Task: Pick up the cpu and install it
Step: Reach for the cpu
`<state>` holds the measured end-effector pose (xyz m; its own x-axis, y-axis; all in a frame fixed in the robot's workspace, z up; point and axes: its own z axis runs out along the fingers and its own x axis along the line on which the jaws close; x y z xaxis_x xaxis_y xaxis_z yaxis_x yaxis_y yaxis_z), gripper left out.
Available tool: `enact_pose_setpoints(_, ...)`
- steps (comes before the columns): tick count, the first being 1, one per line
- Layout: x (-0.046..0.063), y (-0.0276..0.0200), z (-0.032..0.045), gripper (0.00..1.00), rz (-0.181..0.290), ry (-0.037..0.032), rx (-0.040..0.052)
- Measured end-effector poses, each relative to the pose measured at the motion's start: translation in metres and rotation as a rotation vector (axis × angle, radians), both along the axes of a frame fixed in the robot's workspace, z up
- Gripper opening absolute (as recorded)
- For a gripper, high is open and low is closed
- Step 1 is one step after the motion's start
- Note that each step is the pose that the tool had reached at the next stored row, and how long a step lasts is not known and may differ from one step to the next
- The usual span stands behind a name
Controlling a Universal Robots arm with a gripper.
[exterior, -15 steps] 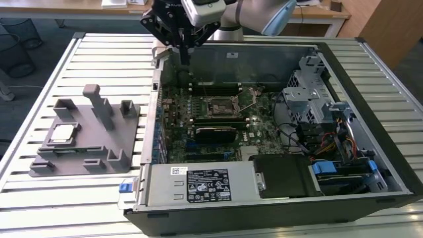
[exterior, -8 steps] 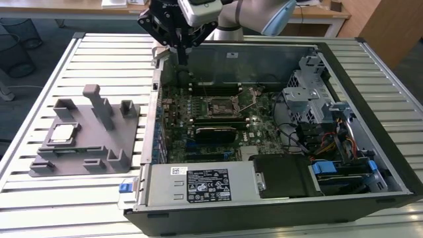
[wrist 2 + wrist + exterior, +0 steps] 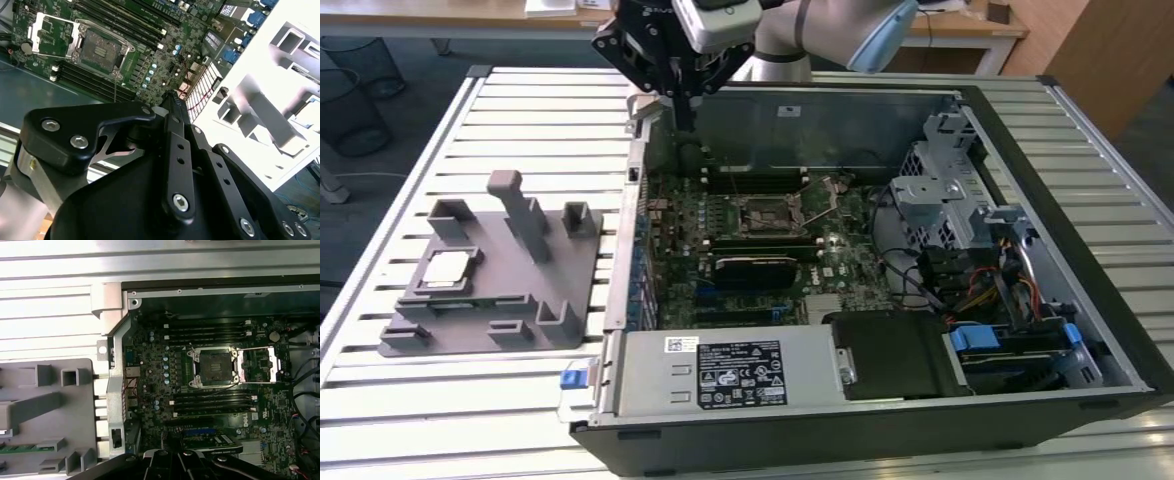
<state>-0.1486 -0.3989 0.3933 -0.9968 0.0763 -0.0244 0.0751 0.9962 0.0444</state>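
Note:
The cpu [image 3: 450, 268], a small pale silvery square, lies flat in the grey fixture tray [image 3: 494, 322] at the exterior view's left, outside the computer case. My gripper [image 3: 682, 124] hangs above the case's back left corner, well away from the cpu, with its fingers shut and nothing between them. In the second wrist view the gripper [image 3: 172, 98] tapers to a closed point over the motherboard. The dark socket [image 3: 767, 212] sits mid-board; both wrist views show the socket [image 3: 215, 367] [image 3: 102, 50] bare, its metal load plate [image 3: 257, 365] flipped open beside it.
The open black case [image 3: 1067, 300] lies on a white slatted table [image 3: 454, 130]. Inside are a power supply [image 3: 720, 370] at the front, a drive cage [image 3: 941, 190] and loose cables [image 3: 961, 290] on the exterior view's right. Upright posts [image 3: 520, 215] rise from the tray.

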Motion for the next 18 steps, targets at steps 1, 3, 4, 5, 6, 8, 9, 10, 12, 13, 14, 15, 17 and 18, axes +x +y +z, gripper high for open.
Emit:
enact_pose_setpoints(1, -0.0005, 0.0, 0.0, 0.11, 0.0, 0.0, 0.0)
enact_pose_setpoints(3, -0.0014, 0.0, 0.0, 0.11, 0.0, 0.0, 0.0)
enact_pose_setpoints(4, -0.0018, 0.0, 0.0, 0.11, 0.0, 0.0, 0.0)
enact_pose_setpoints(5, -0.0022, 0.0, 0.0, 0.11, 0.0, 0.0, 0.0)
enact_pose_setpoints(6, -0.0027, 0.0, 0.0, 0.11, 0.0, 0.0, 0.0)
enact_pose_setpoints(8, -0.0037, 0.0, 0.0, 0.11, 0.0, 0.0, 0.0)
enact_pose_setpoints(9, -0.0041, 0.0, 0.0, 0.11, 0.0, 0.0, 0.0001)
enact_pose_setpoints(10, -0.0046, 0.0, 0.0, 0.11, 0.0, 0.0, 0.0)
enact_pose_setpoints(12, -0.0056, 0.0, -0.0001, 0.11, 0.0, 0.0, 0.0001)
enact_pose_setpoints(13, -0.0061, 0.0, 0.0, 0.11, 0.0, 0.0, 0.0)
enact_pose_setpoints(14, -0.0066, 0.0, 0.0, 0.11, 0.0, 0.0, 0.0)
enact_pose_setpoints(15, -0.0071, 0.0, 0.0, 0.11, 0.0, 0.0, 0.0)
enact_pose_setpoints(17, -0.0081, 0.0, 0.0, 0.11, 0.0, 0.0, -0.0001)
enact_pose_setpoints(18, -0.0087, 0.0, 0.0, 0.11, 0.0, 0.0, 0.0)
